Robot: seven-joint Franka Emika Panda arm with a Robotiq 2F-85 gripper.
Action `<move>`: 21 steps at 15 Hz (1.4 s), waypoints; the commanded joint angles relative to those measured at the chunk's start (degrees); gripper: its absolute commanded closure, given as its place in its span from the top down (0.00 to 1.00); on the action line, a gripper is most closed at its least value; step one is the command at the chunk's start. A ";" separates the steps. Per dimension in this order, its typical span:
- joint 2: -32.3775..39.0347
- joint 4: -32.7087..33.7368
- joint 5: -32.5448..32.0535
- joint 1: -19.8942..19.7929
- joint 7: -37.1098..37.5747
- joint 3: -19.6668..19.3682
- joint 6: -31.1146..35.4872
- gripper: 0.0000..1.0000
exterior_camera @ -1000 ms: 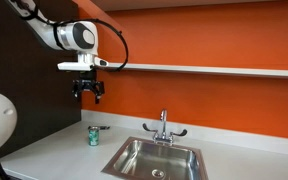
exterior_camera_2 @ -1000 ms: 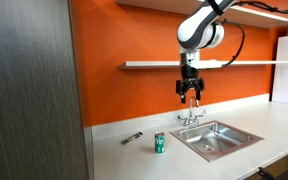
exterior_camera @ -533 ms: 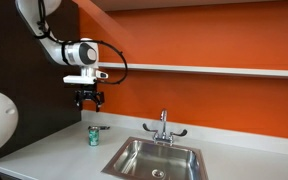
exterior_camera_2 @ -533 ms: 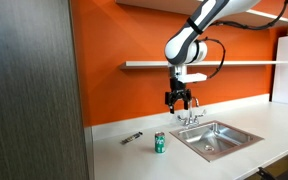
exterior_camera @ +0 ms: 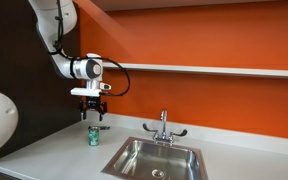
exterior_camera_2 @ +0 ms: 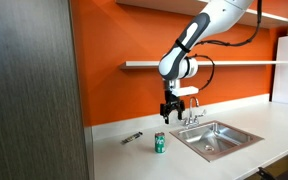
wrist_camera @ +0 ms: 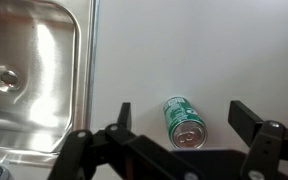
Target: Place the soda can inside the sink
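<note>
The small green soda can [exterior_camera: 93,135] stands upright on the white counter, beside the sink [exterior_camera: 155,160] on the side away from the faucet's far end; it also shows in an exterior view [exterior_camera_2: 160,143] and in the wrist view [wrist_camera: 184,122]. The stainless-steel sink shows in an exterior view [exterior_camera_2: 216,139] and at the left of the wrist view [wrist_camera: 29,75]. My gripper [exterior_camera: 92,112] hangs above the can, open and empty; it also shows in an exterior view [exterior_camera_2: 168,114]. In the wrist view the gripper [wrist_camera: 182,118] has its fingers on either side of the can, well apart from it.
A chrome faucet [exterior_camera: 163,125] with two handles stands behind the basin. A small dark pen-like object [exterior_camera_2: 131,138] lies on the counter near the orange wall. A white shelf [exterior_camera: 214,69] runs along the wall above. A dark wood cabinet [exterior_camera_2: 29,90] stands at one end.
The gripper has come down and moved toward the wall to a spot above the can. The can and the sink have not moved.
</note>
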 commanded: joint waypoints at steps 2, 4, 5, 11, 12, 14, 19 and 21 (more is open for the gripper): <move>6.36 4.55 -0.59 -0.49 -2.26 0.61 1.99 1.00; 8.41 5.70 -0.52 -0.39 -2.80 0.82 2.46 1.00; 9.33 6.29 -0.23 -0.37 -3.30 1.04 2.57 1.00; 13.30 9.27 -0.44 0.56 -4.01 2.51 2.45 1.00; 13.65 9.65 -0.43 0.55 -4.30 2.68 2.40 1.00; 14.55 10.37 -0.70 0.78 -4.27 2.77 2.60 1.00; 16.79 11.44 -1.08 0.67 -4.52 2.39 2.63 1.00; 17.61 11.97 -1.38 0.77 -4.40 2.35 2.73 1.00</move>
